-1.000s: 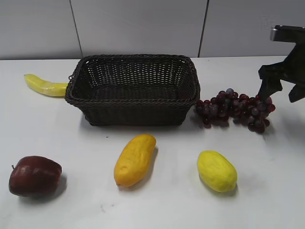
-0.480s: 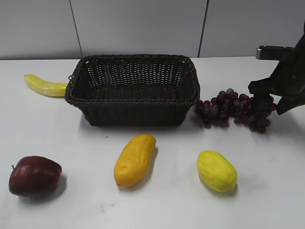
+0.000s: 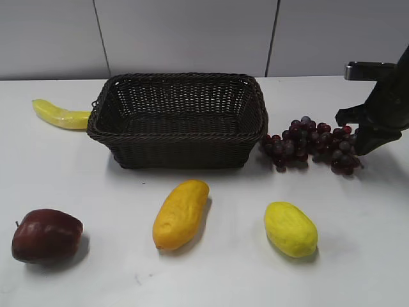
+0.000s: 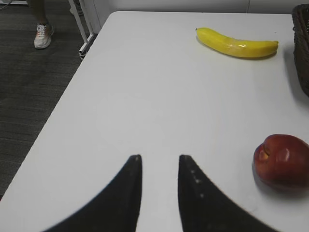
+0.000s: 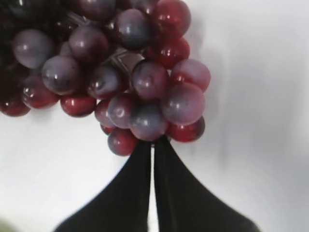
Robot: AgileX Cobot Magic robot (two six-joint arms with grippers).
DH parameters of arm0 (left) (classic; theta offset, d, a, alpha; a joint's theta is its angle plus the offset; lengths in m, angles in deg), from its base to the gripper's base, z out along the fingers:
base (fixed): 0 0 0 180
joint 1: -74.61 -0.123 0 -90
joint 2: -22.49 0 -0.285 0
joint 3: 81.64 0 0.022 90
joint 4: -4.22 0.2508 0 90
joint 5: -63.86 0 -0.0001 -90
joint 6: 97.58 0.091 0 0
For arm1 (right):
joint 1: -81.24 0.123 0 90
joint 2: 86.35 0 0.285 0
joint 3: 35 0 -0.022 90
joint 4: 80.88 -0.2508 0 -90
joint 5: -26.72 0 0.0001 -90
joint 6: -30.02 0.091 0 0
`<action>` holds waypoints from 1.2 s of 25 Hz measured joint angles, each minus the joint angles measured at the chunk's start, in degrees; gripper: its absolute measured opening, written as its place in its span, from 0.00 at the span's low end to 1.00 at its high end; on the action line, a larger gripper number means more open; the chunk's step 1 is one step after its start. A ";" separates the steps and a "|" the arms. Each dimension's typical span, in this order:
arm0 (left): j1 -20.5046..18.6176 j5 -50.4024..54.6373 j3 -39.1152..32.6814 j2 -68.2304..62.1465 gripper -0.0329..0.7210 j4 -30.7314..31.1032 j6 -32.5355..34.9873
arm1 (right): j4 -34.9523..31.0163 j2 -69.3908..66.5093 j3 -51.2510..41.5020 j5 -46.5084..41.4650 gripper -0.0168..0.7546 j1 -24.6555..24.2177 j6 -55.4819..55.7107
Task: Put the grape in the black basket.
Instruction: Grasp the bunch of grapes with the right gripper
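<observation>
The grape (image 3: pixel 310 144) is a dark red and purple bunch lying on the white table just right of the black basket (image 3: pixel 179 135), which is empty. My right gripper (image 3: pixel 360 146) is down at the bunch's right end. In the right wrist view its fingers (image 5: pixel 152 143) are closed to a thin slit, with the tips tucked under the nearest grapes (image 5: pixel 145 82). My left gripper (image 4: pixel 158 157) is open and empty over bare table at the left; it does not show in the exterior view.
A yellow banana (image 3: pixel 61 115) lies left of the basket and also shows in the left wrist view (image 4: pixel 236 43). A dark red apple (image 3: pixel 46 235) sits front left. An orange fruit (image 3: pixel 181 214) and a yellow fruit (image 3: pixel 291 228) lie in front of the basket.
My right gripper came down from above onto the bunch's right end and closed. The bunch shifted slightly. The other fruit has not moved.
</observation>
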 joint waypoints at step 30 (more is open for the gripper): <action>0.00 0.00 0.00 0.00 0.35 0.00 0.00 | -1.03 4.88 0.00 0.84 0.84 0.00 -1.22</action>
